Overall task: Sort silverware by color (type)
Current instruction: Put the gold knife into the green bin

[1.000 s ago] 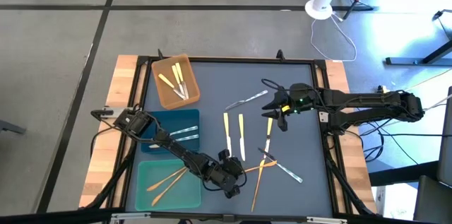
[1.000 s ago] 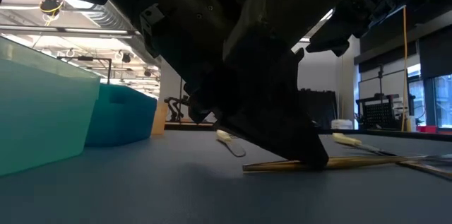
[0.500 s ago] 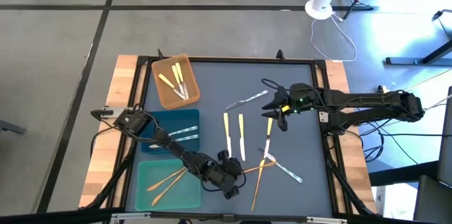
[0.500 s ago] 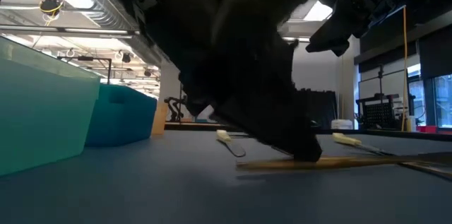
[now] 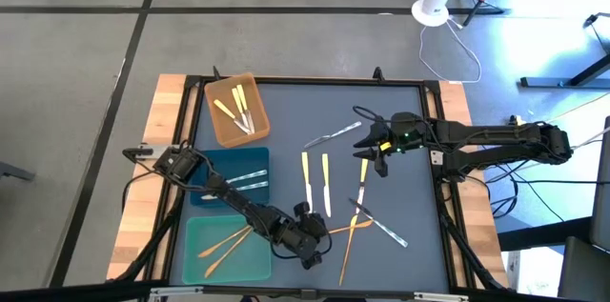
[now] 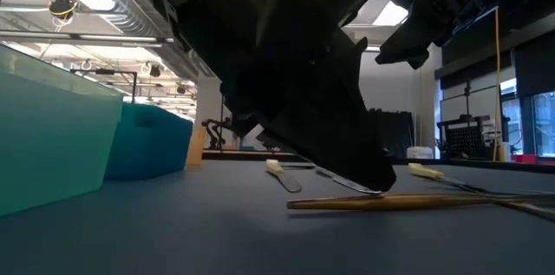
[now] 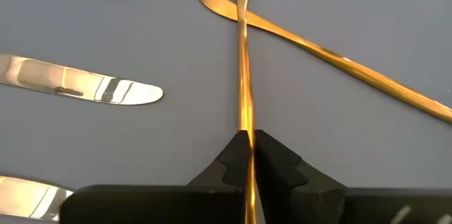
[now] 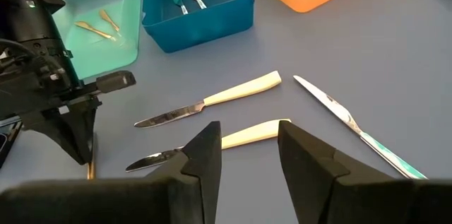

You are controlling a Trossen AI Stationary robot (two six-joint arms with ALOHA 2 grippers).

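The gold utensil point(image 7: 244, 104) lies on the table point(image 5: 410, 188), running straight ahead from my left tool point(image 7: 246, 155), which is clamped on its near end. I judge the best move is to lift straight up first, since a second gold piece point(image 7: 325, 54) crosses it farther ahead, then carry it to the teal tray point(image 5: 229, 262) beside me. My right tool point(image 8: 246, 157) hangs parted beside two yellow-handled knives point(image 8: 212, 98). I cannot see which gold piece lies on top, nor what kind of end either has
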